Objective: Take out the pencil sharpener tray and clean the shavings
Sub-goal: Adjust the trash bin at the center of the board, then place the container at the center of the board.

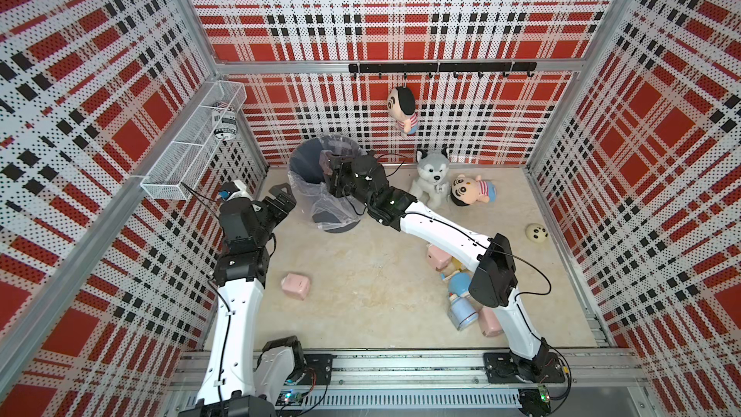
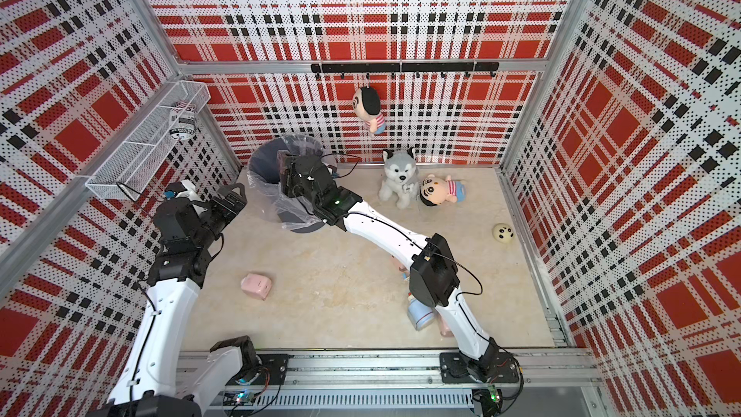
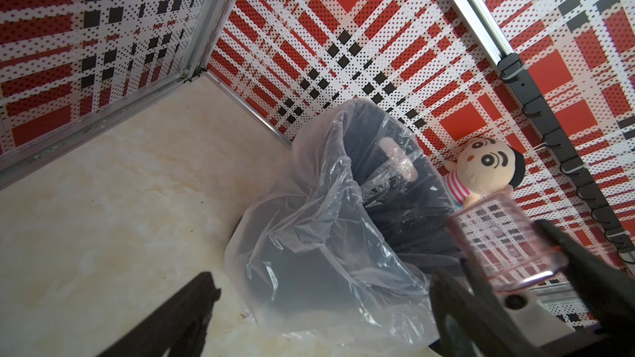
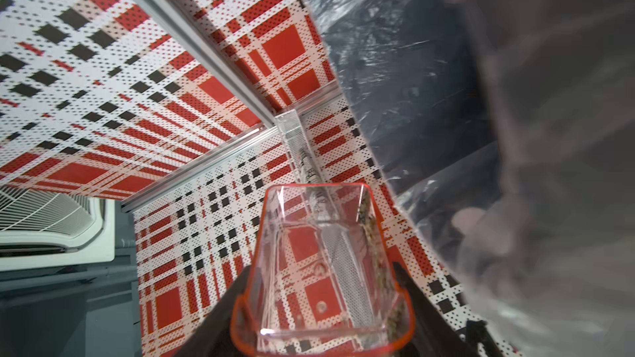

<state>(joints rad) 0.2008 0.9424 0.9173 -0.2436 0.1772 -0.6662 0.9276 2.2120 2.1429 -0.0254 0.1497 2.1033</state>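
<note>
The pencil sharpener tray [image 4: 309, 235] is a small trough of clear, glossy plastic with an orange-pink rim. It sits pinched between the two dark fingers of my right claw [image 4: 323, 290], which is closed narrowly on the tray's sides. Speckled brown shavings [image 4: 369, 235] cling along one inner wall. In a top view the tray [image 1: 324, 162] is held tilted over the mouth of the bin [image 1: 304, 158], a round dark grey bucket lined with a crinkled, see-through plastic bag.

My right arm, white with black joints, stretches diagonally forward from its base rail. Its elbow is raised and its wrist is about level at the bin's rim.

My left claw [image 1: 286, 200] is spread wide and holds nothing. It hovers just beside the bin, on my left of it, above the surface [image 1: 361, 274], which is smooth and beige with marble veining. That arm rises steeply and folds forward at the elbow.

A pink rounded box [image 1: 295, 285] lies on the surface between the two arms.
</note>
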